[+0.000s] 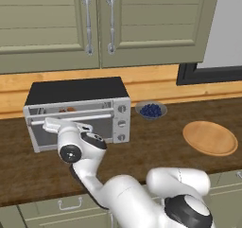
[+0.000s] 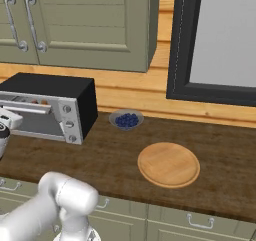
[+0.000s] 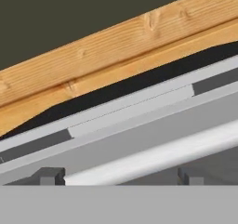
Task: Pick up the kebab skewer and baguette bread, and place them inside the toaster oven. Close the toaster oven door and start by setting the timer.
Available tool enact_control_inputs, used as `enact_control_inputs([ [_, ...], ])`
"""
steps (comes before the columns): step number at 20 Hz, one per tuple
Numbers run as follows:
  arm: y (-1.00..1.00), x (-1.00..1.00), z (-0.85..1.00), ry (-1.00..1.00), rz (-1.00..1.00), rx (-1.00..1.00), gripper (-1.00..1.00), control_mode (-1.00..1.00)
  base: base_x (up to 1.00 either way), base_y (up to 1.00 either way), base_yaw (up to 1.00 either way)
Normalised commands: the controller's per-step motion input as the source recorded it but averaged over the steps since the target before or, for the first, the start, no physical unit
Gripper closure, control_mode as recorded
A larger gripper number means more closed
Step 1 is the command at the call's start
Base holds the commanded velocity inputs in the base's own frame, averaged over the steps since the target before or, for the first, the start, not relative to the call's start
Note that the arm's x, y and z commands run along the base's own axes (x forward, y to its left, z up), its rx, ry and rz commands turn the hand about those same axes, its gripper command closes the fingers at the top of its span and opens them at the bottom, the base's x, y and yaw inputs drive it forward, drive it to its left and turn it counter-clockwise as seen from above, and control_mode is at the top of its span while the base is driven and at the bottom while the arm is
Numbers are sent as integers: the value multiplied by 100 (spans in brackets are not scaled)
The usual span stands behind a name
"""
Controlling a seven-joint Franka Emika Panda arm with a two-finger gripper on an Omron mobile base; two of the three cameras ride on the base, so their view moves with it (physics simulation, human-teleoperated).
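The silver toaster oven (image 1: pixel 78 92) with a black top stands at the back left of the counter. Its door (image 1: pixel 101 127) is almost upright, with a thin slit left along its top. Small orange-brown bits (image 1: pixel 66 109) show through that slit; I cannot tell the kebab skewer from the baguette bread there. My gripper (image 1: pixel 66 126) is at the front of the door, just below its silver bar handle (image 1: pixel 99 117). In the hand view the gripper (image 3: pixel 121 176) is open, its fingertips (image 3: pixel 51 175) wide apart, with the handle (image 3: pixel 153 155) just beyond them. Three knobs (image 1: pixel 122 123) sit on the right panel.
A small bowl of blueberries (image 1: pixel 151 110) stands right of the oven near the wooden backsplash. A round wooden board (image 1: pixel 210 137) lies further right on the dark counter (image 1: pixel 156 146). Wall cabinets (image 1: pixel 94 23) hang overhead, and a dark window frame (image 2: pixel 180 45) rises at the right.
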Motion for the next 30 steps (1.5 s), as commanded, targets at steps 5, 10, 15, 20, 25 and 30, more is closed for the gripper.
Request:
enact_control_inputs([
  [5, 0, 39, 0, 0, -1, 0, -100, -100, 0, 0, 0],
  [10, 0, 28, 0, 0, -2, 0, -100, -100, 0, 0, 0],
  [15, 0, 23, 0, 0, 0, 0, -100, -100, 0, 0, 0],
  [20, 3, 14, 0, 0, -1, 0, -100, -100, 0, 0, 0],
  [25, 4, 30, 0, 0, -1, 0, -100, -100, 0, 0, 0],
  [30, 1, 18, 0, 0, 0, 0, -100, -100, 0, 0, 0],
])
